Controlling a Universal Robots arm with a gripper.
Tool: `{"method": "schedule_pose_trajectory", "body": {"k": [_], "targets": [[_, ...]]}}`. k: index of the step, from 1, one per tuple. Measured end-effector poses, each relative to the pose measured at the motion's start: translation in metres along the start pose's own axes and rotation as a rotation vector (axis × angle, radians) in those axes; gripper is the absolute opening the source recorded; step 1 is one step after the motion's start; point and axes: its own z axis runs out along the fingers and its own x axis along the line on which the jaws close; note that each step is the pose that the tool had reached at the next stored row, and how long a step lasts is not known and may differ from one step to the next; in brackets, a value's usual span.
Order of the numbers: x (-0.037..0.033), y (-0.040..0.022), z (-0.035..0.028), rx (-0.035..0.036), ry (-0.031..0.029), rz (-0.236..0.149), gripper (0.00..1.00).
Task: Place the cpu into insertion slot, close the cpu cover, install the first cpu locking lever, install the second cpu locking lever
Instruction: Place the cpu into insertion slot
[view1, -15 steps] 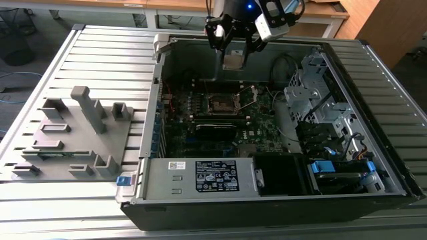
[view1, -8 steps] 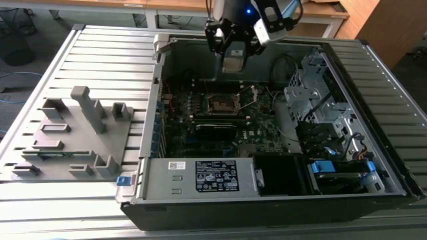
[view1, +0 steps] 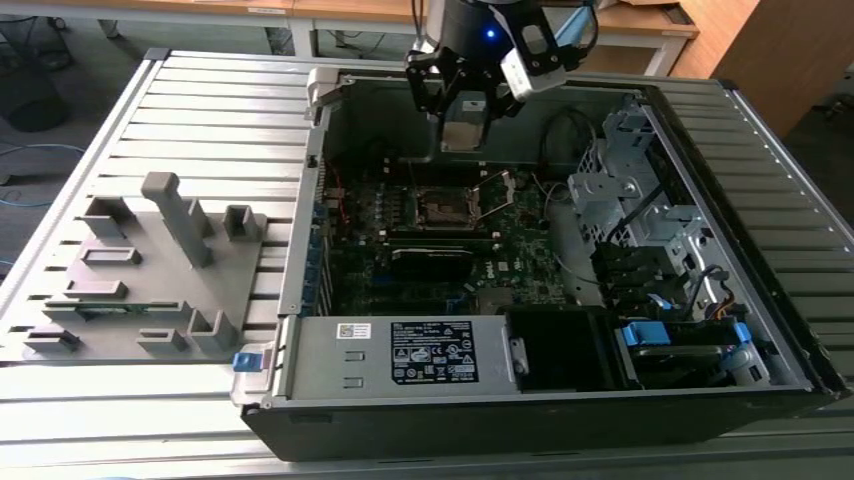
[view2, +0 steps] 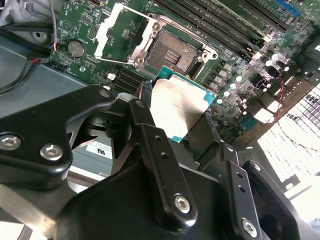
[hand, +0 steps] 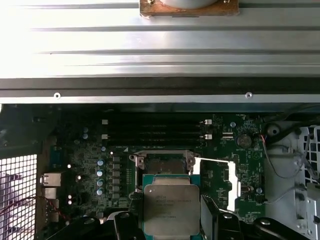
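The claw (view1: 462, 118) is clenched on the cpu (view1: 462, 134), gripping it by two opposite edges. In the exterior view it hangs above the open case (view1: 400, 420), at 12 o'clock from the slot (view1: 441, 206), and the cpu is clear of the board (view1: 400, 285). The second wrist view shows the cpu's grey metal top and green rim between the black fingers (view2: 150, 135). The bare slot lies just beyond it with nothing seated inside. The cover (view2: 120, 32) is swung open and stands beside the slot. In the exterior view it is at 3 o'clock from the slot. The case lies on its side on a slatted metal tabletop (view1: 200, 100). A grey fixture (view1: 134, 270) rests on the tabletop at 9 o'clock from the case.
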Motion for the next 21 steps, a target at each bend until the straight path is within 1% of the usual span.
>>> {"method": "schedule_pose_trajectory", "body": {"k": [6, 7, 11, 14, 16, 19, 21], "targets": [[0.0023, -0.0006, 0.0073, 0.0000, -0.0067, -0.018, 0.54], [0.0027, -0.0008, 0.0094, 0.0000, -0.0091, -0.026, 0.54], [0.0032, -0.0012, 0.0135, 0.0000, -0.0127, -0.044, 0.54], [0.0035, -0.0013, 0.0147, 0.0008, -0.0129, -0.044, 0.54], [0.0035, -0.0015, 0.0167, 0.0011, -0.0131, -0.042, 0.54], [0.0035, -0.0016, 0.0189, 0.0012, -0.0150, -0.017, 0.54], [0.0035, -0.0016, 0.0189, 0.0014, -0.0153, -0.011, 0.54]]}}
